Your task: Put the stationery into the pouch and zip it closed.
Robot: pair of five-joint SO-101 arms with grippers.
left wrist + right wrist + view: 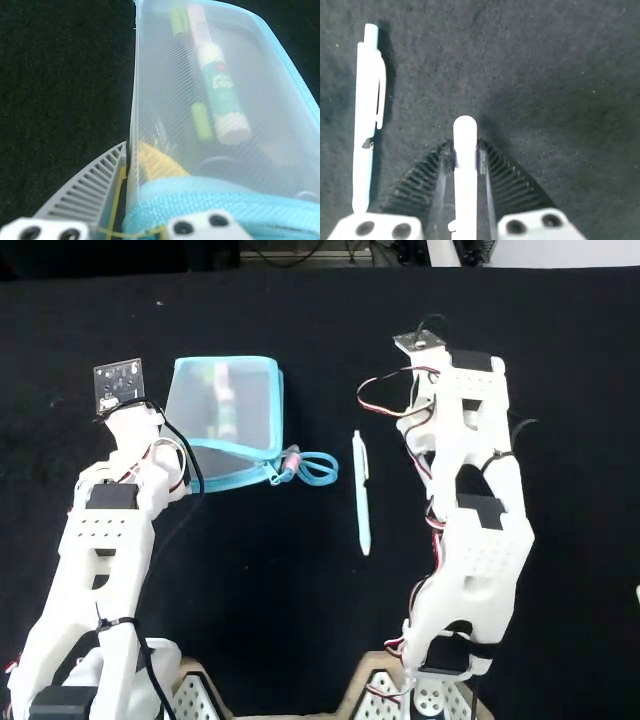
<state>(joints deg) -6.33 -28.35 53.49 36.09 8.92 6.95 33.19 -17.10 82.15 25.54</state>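
Pouch (225,420) lies on the table (250,620), glue stick (220,95) inside, its edge pinched between the left gripper's (132,150) jaws. Right gripper's (465,145) jaws clamp a white pen (465,127); a loose pen (361,495) lies between pouch and right arm

One pouch (225,418); one glue stick (220,95); two pens, probably: loose pen (361,495), gripped pen (465,150).
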